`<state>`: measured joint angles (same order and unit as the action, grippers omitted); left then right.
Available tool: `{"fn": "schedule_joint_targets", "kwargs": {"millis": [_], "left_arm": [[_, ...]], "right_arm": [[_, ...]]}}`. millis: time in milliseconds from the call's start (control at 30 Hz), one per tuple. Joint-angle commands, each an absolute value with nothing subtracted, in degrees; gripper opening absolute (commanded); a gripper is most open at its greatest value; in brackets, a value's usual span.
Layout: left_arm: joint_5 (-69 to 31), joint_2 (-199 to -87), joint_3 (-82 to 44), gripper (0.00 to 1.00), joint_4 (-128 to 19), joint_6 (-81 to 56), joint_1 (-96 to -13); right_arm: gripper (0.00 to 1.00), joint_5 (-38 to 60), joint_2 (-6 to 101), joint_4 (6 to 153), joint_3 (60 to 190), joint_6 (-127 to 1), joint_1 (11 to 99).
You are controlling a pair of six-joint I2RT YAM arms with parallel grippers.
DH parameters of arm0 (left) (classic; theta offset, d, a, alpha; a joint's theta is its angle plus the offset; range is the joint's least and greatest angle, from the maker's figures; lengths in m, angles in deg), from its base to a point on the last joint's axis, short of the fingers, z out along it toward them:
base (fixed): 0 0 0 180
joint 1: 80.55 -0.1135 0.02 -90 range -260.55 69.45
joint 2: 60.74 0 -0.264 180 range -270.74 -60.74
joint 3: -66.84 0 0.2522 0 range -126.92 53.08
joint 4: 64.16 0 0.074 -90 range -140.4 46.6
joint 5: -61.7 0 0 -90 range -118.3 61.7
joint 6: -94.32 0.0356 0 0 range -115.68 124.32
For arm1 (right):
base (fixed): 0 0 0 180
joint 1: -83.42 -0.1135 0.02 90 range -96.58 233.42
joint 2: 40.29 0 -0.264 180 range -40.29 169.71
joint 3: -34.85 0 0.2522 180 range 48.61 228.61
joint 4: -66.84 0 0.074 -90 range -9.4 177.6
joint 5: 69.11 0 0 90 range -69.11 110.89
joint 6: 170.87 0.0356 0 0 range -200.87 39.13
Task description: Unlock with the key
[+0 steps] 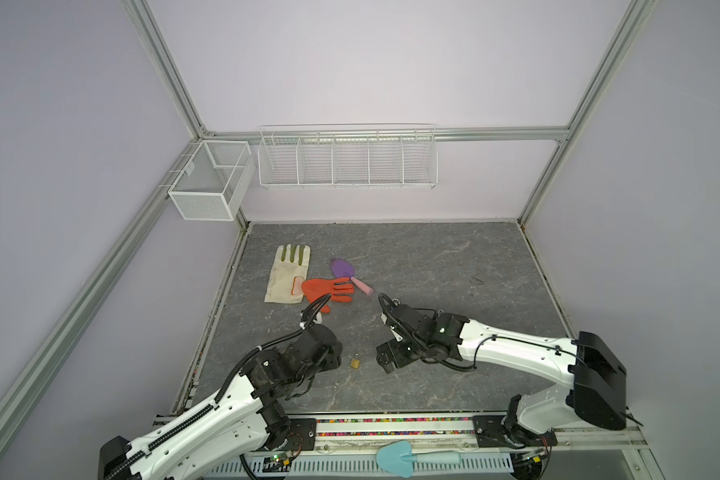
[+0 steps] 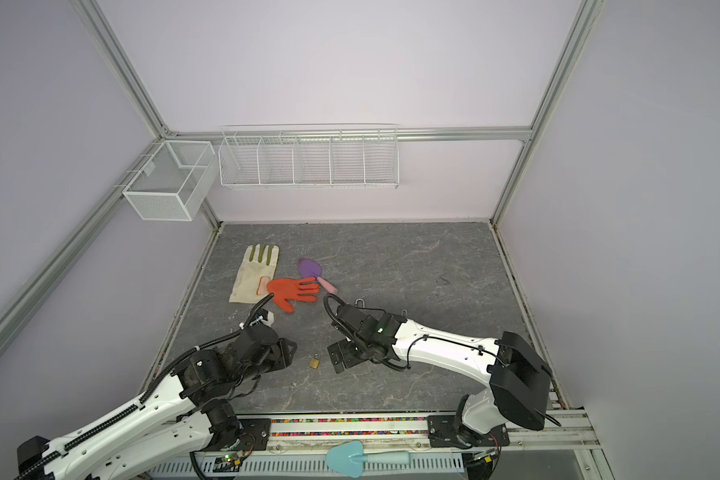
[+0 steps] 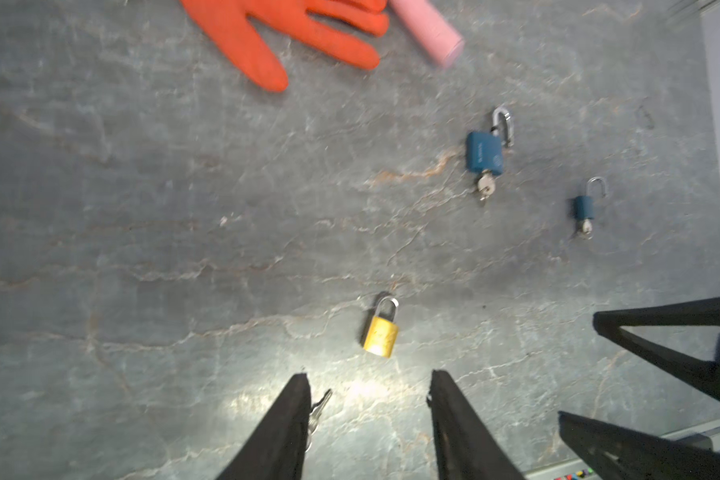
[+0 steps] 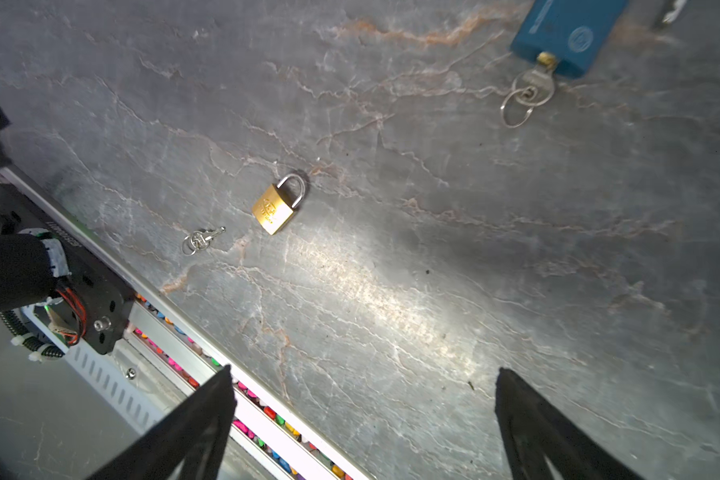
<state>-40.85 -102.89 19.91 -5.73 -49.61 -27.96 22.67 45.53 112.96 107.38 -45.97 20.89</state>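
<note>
No wording can be read for certain. The brass padlock [image 4: 276, 209] bears a stamped mark, and the blue padlock [image 4: 568, 35] a round emblem with a line of lettering beside it, all too blurred to make out. White letters on the black mount [image 4: 100, 299] may be a brand name, but are illegible.

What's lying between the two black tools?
A brass padlock, between the left tool and right tool; a top view shows it.
</note>
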Motion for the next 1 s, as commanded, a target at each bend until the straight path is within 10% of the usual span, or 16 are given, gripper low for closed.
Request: {"fn": "schedule_joint_targets", "kwargs": {"millis": [0, 967], "left_arm": [[-38.76, -101.93, 23.45, 0.48, -3.39, -55.86, -28.15], [-29.13, -105.73, 36.15, 0.48, -19.84, -68.21, -23.06]], "right_arm": [[0.98, 21.45, 46.95, 109.82, 105.95, -43.13, 19.96], [0.99, 26.32, 44.66, 112.77, 106.1, -45.3, 20.13]]}}
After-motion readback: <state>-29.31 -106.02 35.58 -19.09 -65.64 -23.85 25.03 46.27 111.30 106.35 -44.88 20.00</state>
